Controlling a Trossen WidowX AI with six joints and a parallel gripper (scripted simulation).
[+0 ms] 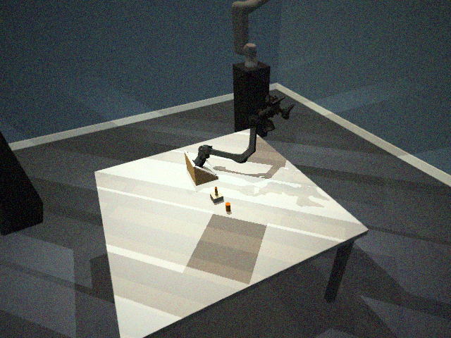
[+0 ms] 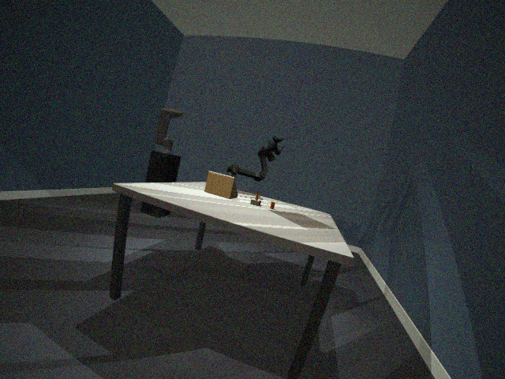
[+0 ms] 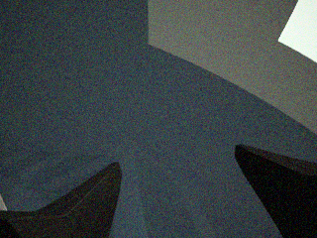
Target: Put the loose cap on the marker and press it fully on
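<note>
The holder block (image 1: 216, 199) (image 2: 256, 202) is a small pale block on the table (image 1: 153, 225) (image 2: 183, 200). The marker (image 1: 215, 190) (image 2: 257, 196) stands upright in it, its orange-brown upper part showing. The orange cap (image 1: 227, 206) (image 2: 272, 205) stands loose on the table beside the block, apart from it. My gripper (image 1: 288, 101) (image 2: 282, 144) (image 3: 178, 161) is open and empty. It is raised high above the table, well away from block and cap, and points up and outward. The wrist view shows only walls and ceiling between the two dark fingertips.
A tan wedge-shaped board (image 1: 204, 177) (image 2: 220, 185) stands near my arm's base, close to the holder block. A darker rectangular patch (image 1: 229, 247) (image 2: 305, 220) lies on the table beyond the cap. Behind the table, a second arm stands on a black pedestal (image 1: 251, 94) (image 2: 162, 166).
</note>
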